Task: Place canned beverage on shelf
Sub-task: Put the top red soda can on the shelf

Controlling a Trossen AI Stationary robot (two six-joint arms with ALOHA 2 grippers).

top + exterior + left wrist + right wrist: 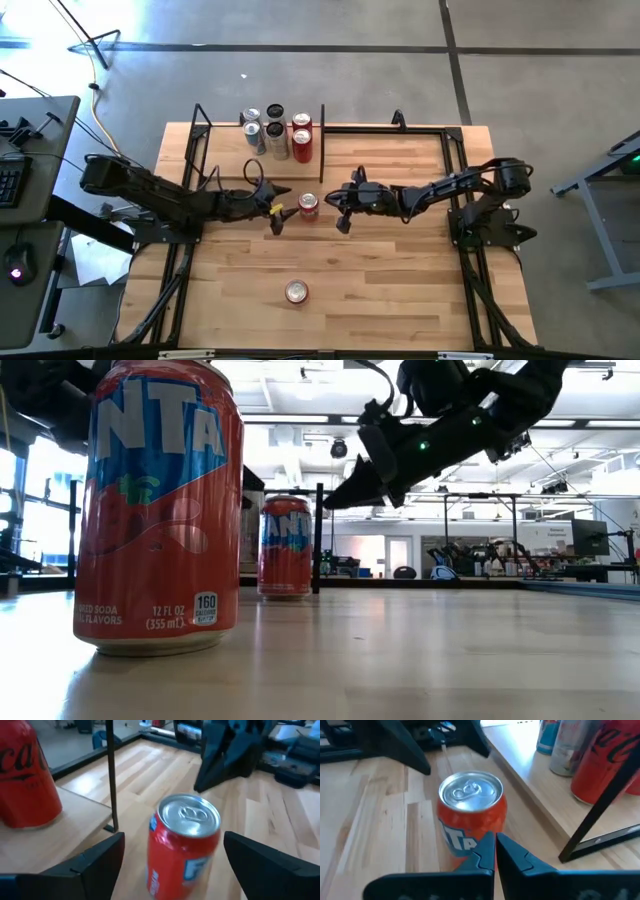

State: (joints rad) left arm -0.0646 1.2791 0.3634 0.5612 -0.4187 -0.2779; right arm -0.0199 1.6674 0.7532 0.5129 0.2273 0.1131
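Slatted wooden tabletop (400, 290) carried the shelf (225, 165) at its far edge, loaded with six cans (275, 130). An orange Fanta can (309, 205) stood upright on the tabletop, off the shelf, between the two grippers. The left gripper (277, 213) had its fingers (95, 865) spread wide, one on each side of this can and clear of it. The right gripper (340, 212) had its fingers (485, 855) pressed together, tips just beside the can's opposite side. A second Fanta can (296, 292) stood well apart from both grippers.
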